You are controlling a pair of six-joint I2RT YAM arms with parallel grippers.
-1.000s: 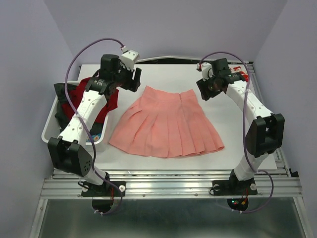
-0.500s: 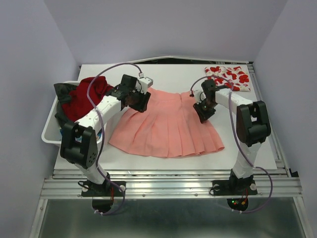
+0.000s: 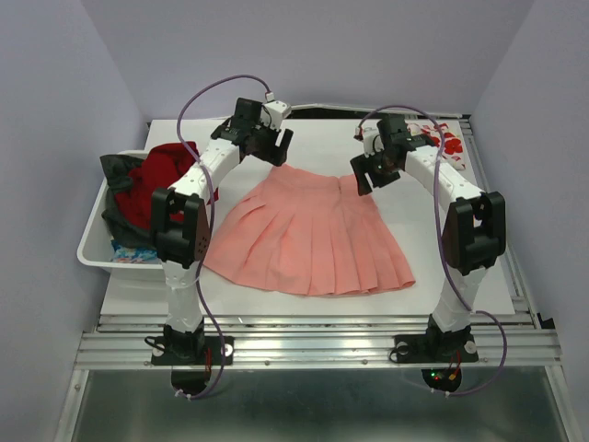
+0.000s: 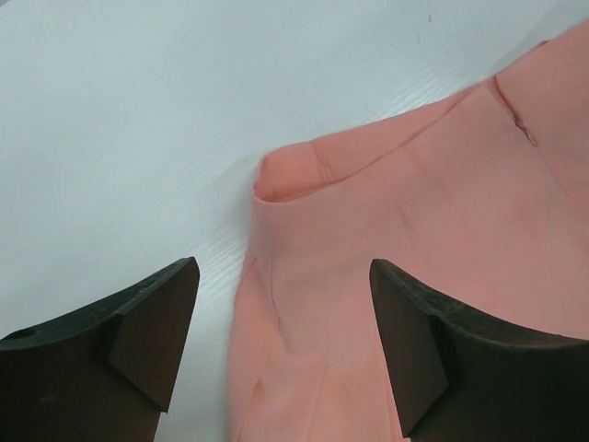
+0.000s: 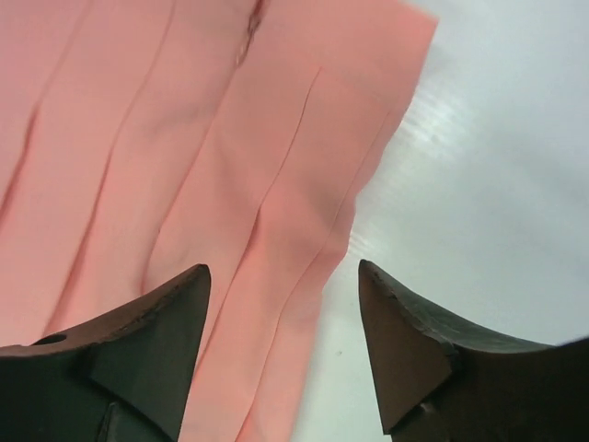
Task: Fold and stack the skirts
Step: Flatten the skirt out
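So, not much done yet: pink skirt point(image 3: 313, 235) lies flat mid tabletop point(image 3: 322, 138), no fold. L gripper point(image 3: 273, 143) and R gripper point(image 3: 363, 175) are both wide, holding nothing, over its top corners. Upper right sits white flower skirt point(image 3: 451, 138), partly hid by R arm point(image 3: 451, 184). At left, bin point(image 3: 92, 244) has red cloth point(image 3: 161, 180) + more. Nothing blocks you, I think.

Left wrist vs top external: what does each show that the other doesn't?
Only left wrist: the pink skirt close up, its waistband corner curled, under the open left hand, not gripped. Only top external: the whole skirt spread flat, the right hand over its other waistband corner, the white bin at left, the flower-print skirt far right. Both: skirt on the white table.
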